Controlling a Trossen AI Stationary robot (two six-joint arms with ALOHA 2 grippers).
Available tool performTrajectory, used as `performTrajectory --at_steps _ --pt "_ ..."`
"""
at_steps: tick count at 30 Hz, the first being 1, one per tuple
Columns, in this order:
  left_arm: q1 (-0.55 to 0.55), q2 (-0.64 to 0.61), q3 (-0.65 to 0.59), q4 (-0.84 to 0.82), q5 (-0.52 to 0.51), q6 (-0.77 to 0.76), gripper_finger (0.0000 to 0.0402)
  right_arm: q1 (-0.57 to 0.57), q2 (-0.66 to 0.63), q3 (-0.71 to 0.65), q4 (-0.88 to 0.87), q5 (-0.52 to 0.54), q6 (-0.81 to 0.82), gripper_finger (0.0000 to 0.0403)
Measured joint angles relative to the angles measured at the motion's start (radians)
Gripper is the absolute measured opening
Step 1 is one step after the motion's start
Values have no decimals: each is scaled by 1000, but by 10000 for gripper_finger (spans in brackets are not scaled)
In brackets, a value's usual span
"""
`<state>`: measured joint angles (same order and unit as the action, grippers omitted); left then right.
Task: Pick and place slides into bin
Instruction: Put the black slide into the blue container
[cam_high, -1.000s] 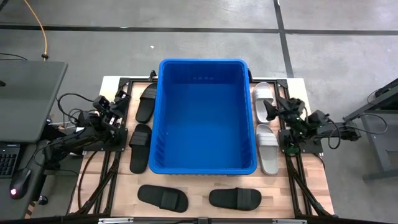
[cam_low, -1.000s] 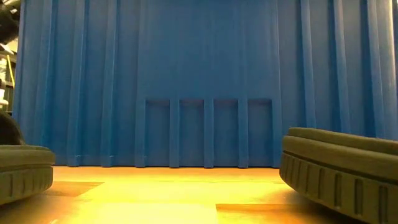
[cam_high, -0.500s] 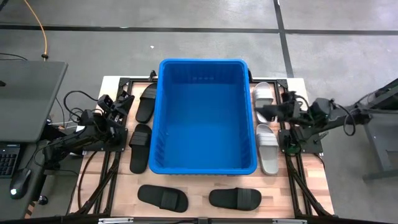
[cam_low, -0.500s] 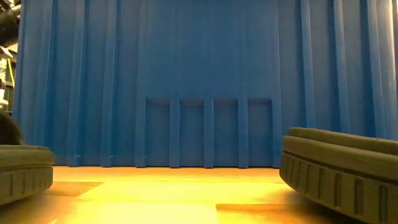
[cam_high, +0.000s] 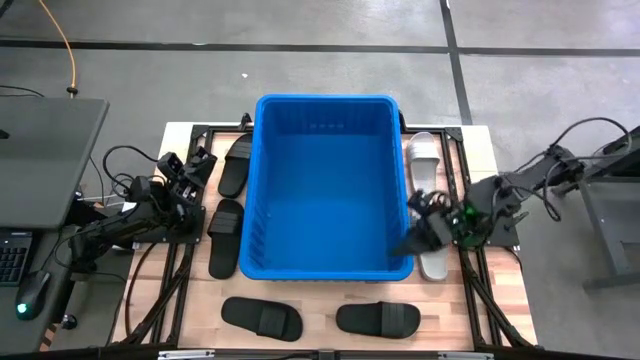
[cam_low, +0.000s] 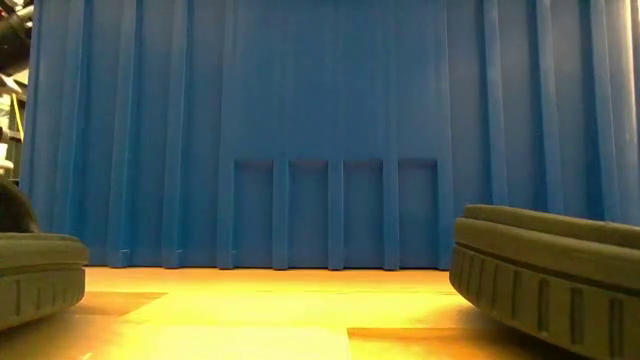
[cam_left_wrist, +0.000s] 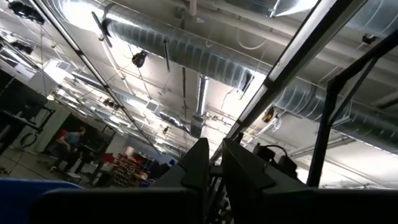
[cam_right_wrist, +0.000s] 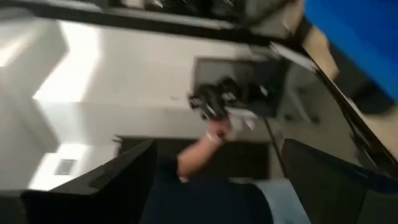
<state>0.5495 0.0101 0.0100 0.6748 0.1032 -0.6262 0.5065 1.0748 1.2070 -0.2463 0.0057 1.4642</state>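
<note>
Left wrist view: end effector aimed up at the ceiling.
The left end effector (cam_left_wrist: 211, 163) has its two dark fingers (cam_left_wrist: 198, 163) nearly together, pointing at silver ducts (cam_left_wrist: 186, 53) and bright lights. A dark frame bar (cam_left_wrist: 329, 118) crosses nearby. A blue bin (cam_left_wrist: 31, 185) edge and a distant person (cam_left_wrist: 69, 140) show low down.

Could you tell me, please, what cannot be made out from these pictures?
- High view: the near white slide is partly hidden by the right end effector above it, so any contact is unclear.
- Low view: the blue bin wall fills the picture, hiding both arms; two black slides are cut off by the edges.
- Right wrist view: motion blur; nothing reads clearly.
- Left wrist view: shows mostly the ceiling, not the table.
</note>
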Motion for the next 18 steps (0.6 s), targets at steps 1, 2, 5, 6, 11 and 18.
performTrajectory --at_steps 1,2,5,6,11,18 --pt "0 0 0 0 6 0 37 19 21 30 -31 0 22 334" --pt "0 0 0 0 11 -1 37 40 41 57 -62 0 36 334" --pt "0 0 0 -4 20 -11 37 115 94 106 -147 1 74 334" --pt "0 0 0 -4 20 -11 37 140 109 107 -161 1 86 334" --pt "0 0 0 5 20 -11 37 253 174 49 -5 79 34 334" --pt "0 0 0 5 11 -11 37 413 201 -166 479 376 -51 334"
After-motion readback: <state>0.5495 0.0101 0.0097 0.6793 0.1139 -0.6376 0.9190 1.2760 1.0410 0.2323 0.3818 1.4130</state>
